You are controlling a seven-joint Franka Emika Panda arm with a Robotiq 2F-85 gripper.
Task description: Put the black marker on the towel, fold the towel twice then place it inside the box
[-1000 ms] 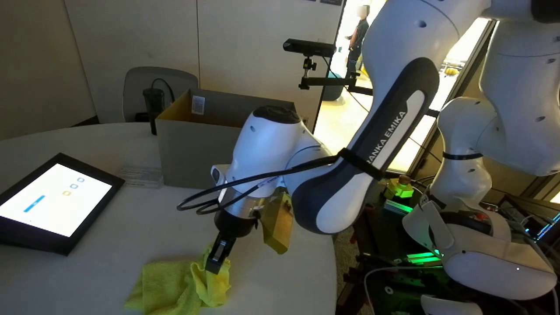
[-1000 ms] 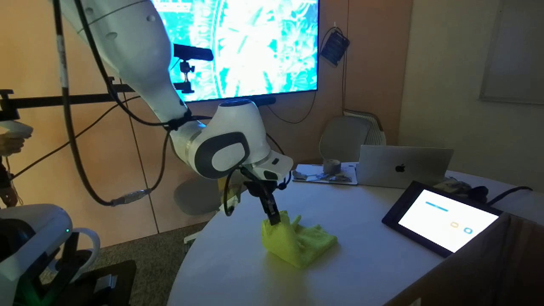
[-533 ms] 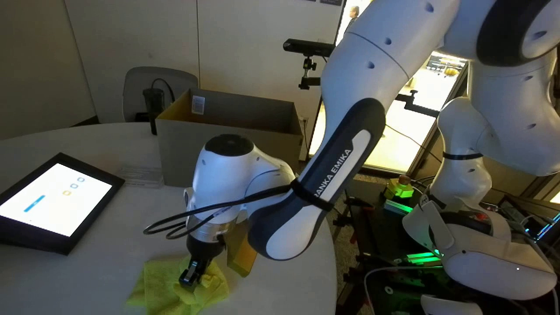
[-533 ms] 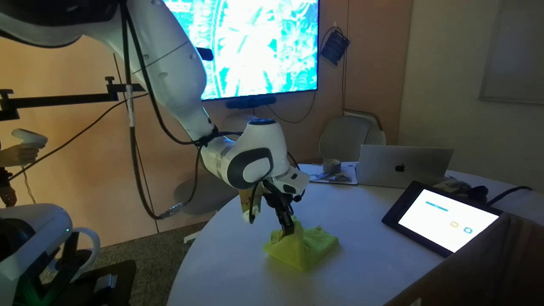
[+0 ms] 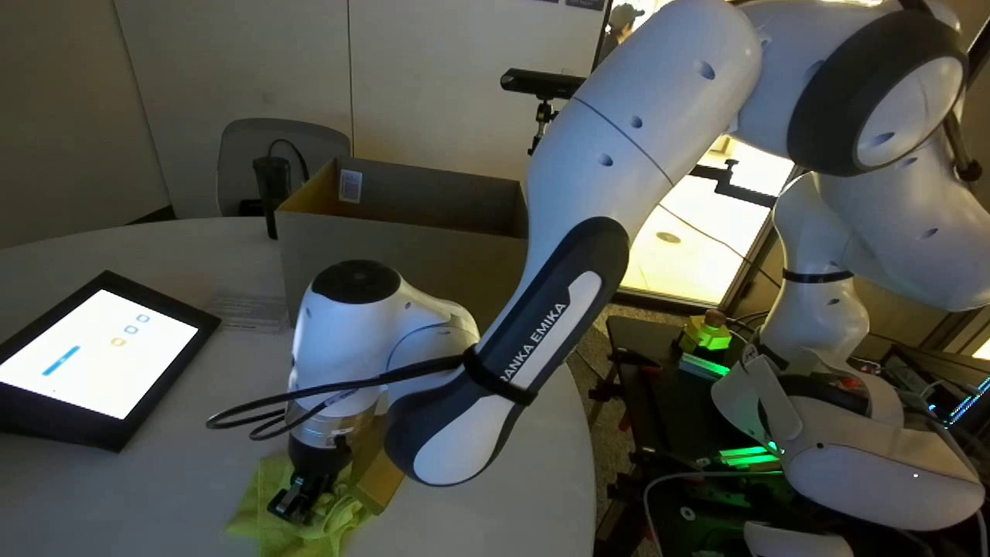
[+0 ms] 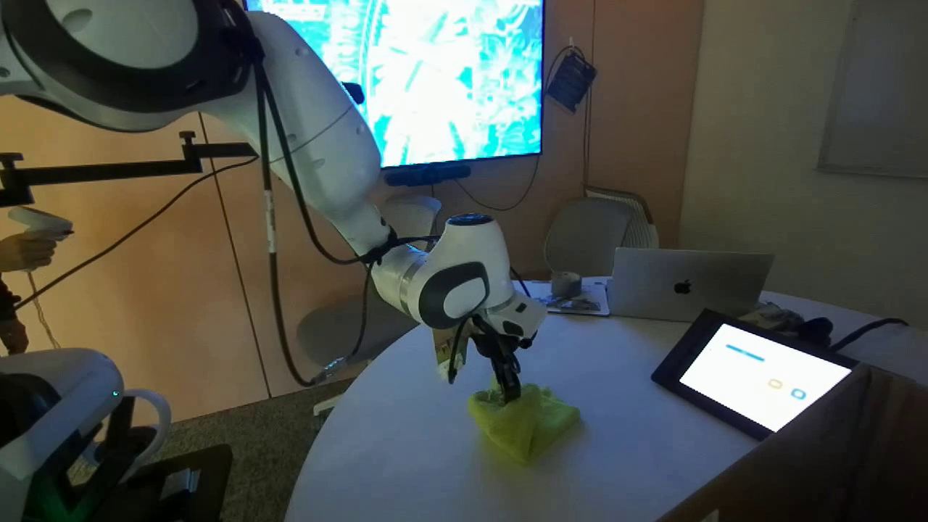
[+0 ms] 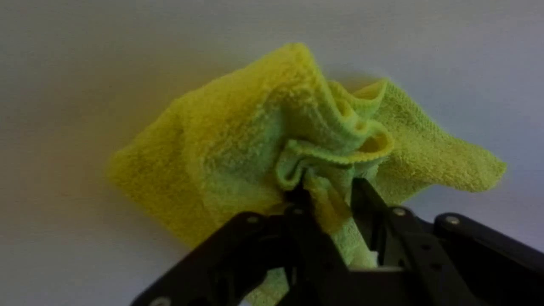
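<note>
The yellow-green towel lies bunched and partly folded on the table; it also shows in an exterior view and the wrist view. My gripper is low over the towel, its fingers apart, with a loose fold of cloth between them. In both exterior views the gripper reaches down into the cloth. The brown cardboard box stands open-topped behind the arm; its dark side fills a corner of an exterior view. The black marker is not visible; whether the towel covers it I cannot tell.
A black tablet with a lit screen stands on the white table. A laptop, a clipboard with a tape roll and cables lie farther off. The arm's black cable loop hangs near the wrist.
The gripper has moved down and across the towel, leftward in one exterior view and rightward in another. The raised towel part has come down and folded over. The fingers now look spread wider.
</note>
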